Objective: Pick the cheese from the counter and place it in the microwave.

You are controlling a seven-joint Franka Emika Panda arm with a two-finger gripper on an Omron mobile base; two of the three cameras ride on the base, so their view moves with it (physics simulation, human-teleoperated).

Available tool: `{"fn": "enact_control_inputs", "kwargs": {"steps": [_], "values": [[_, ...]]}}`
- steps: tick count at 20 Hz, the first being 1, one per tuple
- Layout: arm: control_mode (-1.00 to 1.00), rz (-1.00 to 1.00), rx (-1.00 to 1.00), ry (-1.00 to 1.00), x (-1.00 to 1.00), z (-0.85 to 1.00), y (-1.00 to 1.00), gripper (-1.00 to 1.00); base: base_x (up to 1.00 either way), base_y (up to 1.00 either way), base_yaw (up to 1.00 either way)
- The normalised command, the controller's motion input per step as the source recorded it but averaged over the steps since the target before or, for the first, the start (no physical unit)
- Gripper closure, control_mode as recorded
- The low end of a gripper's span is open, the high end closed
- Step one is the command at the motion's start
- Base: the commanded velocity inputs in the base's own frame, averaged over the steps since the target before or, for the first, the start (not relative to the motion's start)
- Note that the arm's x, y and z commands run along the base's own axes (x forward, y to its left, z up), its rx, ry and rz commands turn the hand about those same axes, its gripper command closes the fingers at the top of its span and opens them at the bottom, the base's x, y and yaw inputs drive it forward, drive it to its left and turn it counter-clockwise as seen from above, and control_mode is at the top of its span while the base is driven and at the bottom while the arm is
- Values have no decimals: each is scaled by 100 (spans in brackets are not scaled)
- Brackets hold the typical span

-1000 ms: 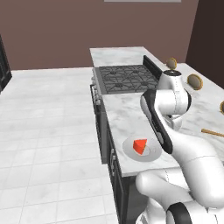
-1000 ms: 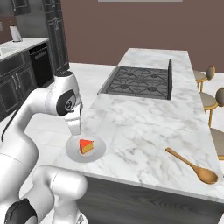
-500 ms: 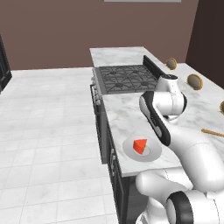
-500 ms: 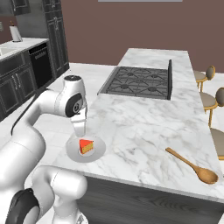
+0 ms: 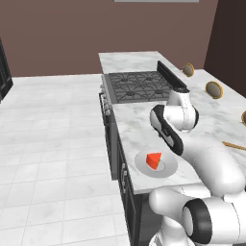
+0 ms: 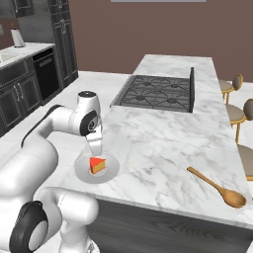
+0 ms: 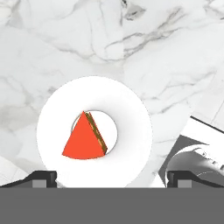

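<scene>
Cheese [image 7: 84,140] lay on a white plate [image 7: 131,113], near the front edge of the marbled counter [image 6: 163,143]; red-orange rind up, yellow face turned to one side. Seen in the left base view as a small wedge [image 5: 153,160] on the plate [image 5: 166,168], close to the counter's [image 5: 139,115] near corner, and in the right base view as a wedge [image 6: 97,165] on the plate [image 6: 111,170].

Tool [image 7: 111,177] hung above the cheese, pointing straight down, spread wide with nothing held; fingertips [image 7: 41,177] stood apart at either side of the plate's lower rim in the hand view. In the right base view, hovered [image 6: 95,148] just above the wedge, not touching it.

Black gas cooktop [image 6: 155,92] sat further back along the counter, well apart from the plate. Wooden spoon [image 6: 217,187] rested on the counter toward the right edge. Round-backed stools [image 6: 237,84] stood beside the far side of the counter.
</scene>
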Motion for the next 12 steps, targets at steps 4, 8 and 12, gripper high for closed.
{"fn": "enact_control_inputs", "kwargs": {"steps": [4,8,12], "values": [[-100,11,0,2,32,-51,0,-100,0,0,0],[-100,6,0,4,35,-52,0,-100,0,0,0],[-100,1,0,4,39,-46,0,-100,0,0,0]]}}
